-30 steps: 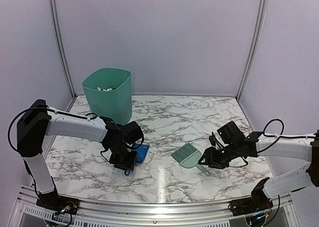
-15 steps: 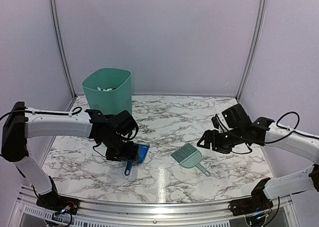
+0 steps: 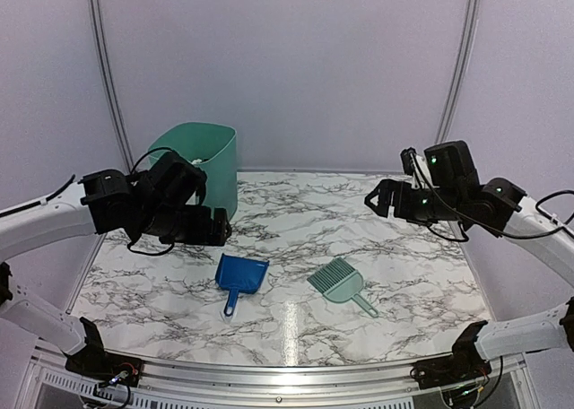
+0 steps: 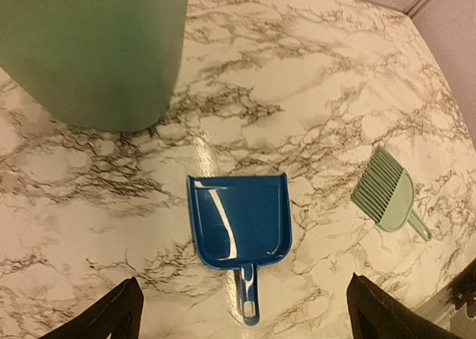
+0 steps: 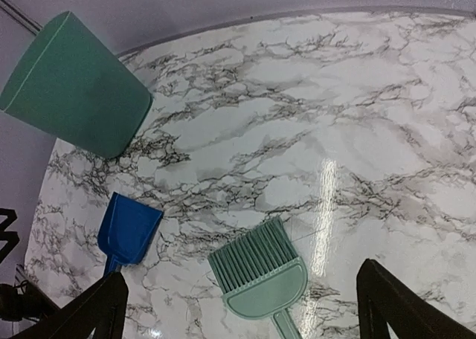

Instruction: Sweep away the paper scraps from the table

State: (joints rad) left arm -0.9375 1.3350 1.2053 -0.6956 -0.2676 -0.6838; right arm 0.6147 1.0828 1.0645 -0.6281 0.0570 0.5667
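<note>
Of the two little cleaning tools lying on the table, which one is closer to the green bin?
The blue dustpan: it lies a little in front of the bin, while the mint-green brush lies farther off to the right.

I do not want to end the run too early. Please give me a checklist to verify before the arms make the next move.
1. No paper scraps on the table: ok, none visible in any view.
2. Blue dustpan empty: ok, lies flat, unheld.
3. Mint-green hand brush: ok, lies flat beside the dustpan, not touching it.
4. Left gripper open, empty: ok.
5. Right gripper open, empty: ok.
6. Paper scraps inside the green bin: ok, some visible, interior partly hidden.
</note>
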